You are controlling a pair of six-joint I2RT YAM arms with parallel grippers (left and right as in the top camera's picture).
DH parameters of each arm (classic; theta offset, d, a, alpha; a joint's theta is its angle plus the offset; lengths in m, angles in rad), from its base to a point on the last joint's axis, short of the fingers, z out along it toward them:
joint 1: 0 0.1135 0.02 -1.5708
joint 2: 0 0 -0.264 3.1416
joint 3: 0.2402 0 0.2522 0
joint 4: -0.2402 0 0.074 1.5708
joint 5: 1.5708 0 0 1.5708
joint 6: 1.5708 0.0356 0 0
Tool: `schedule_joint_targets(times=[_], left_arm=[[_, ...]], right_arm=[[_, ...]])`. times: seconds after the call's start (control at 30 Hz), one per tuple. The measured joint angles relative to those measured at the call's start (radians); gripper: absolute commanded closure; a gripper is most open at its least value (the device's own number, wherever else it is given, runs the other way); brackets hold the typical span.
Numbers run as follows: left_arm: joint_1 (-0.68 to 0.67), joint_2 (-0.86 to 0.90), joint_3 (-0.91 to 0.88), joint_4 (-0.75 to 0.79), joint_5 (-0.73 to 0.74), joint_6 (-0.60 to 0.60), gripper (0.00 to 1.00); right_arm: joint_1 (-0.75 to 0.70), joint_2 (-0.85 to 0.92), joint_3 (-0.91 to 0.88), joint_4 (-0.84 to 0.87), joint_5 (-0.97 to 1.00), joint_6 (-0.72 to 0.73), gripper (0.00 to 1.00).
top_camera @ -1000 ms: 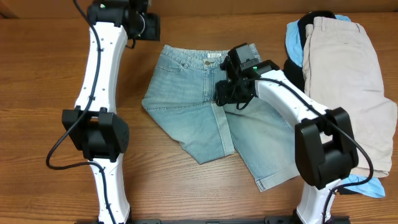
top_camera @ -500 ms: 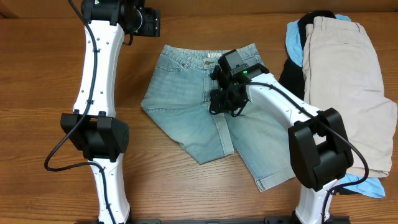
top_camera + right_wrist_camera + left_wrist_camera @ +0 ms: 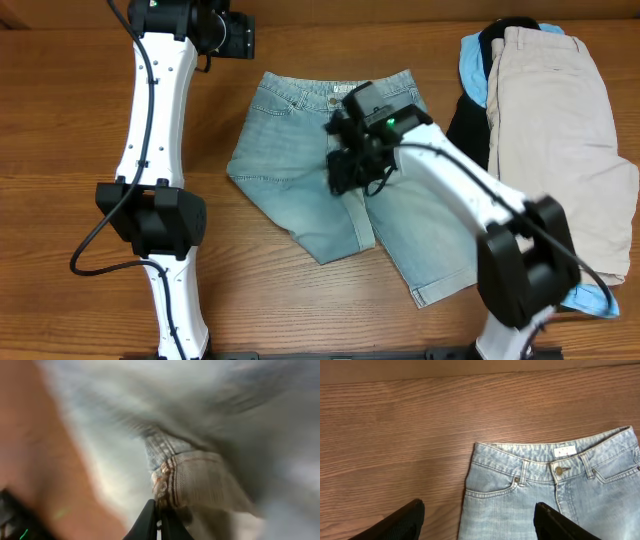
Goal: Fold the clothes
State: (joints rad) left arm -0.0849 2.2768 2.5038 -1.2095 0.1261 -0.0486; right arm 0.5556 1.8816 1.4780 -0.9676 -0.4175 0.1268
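The left jaws are wide apart, holding nothing, over the tabletop. The right jaws pinch a fold of the one denim shorts in the middle. Only the blurry right wrist view shows that. To the right lie one beige shorts, one sky-blue piece and one black piece. The white waistband tag is too small to read.

Denim shorts show faded light blue, paler along the seams. Beige shorts are plain. Sky-blue piece, black piece. Table is brown, wood-grained.
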Motion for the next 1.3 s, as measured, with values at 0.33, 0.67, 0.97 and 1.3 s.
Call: schedule_joint_targets(times=[0.33, 0.67, 0.97, 1.3], left_arm=[[0.031, 0.0, 0.0, 0.001, 0.0, 0.003, 0.27], [0.04, 0.0, 0.001, 0.002, 0.0, 0.003, 0.27], [0.04, 0.0, 0.001, 0.002, 0.0, 0.003, 0.27], [-0.033, 0.0, -0.103, 0.06, 0.091, 0.137, 0.27]], right_arm=[[0.421, -0.118, 0.008, -0.121, -0.077, 0.04, 0.7], [0.484, -0.119, 0.009, -0.15, -0.095, 0.087, 0.45], [0.03, -0.164, 0.035, -0.13, 0.212, 0.208, 0.39], [-0.274, -0.153, 0.035, -0.058, 0.313, 0.22, 0.33]])
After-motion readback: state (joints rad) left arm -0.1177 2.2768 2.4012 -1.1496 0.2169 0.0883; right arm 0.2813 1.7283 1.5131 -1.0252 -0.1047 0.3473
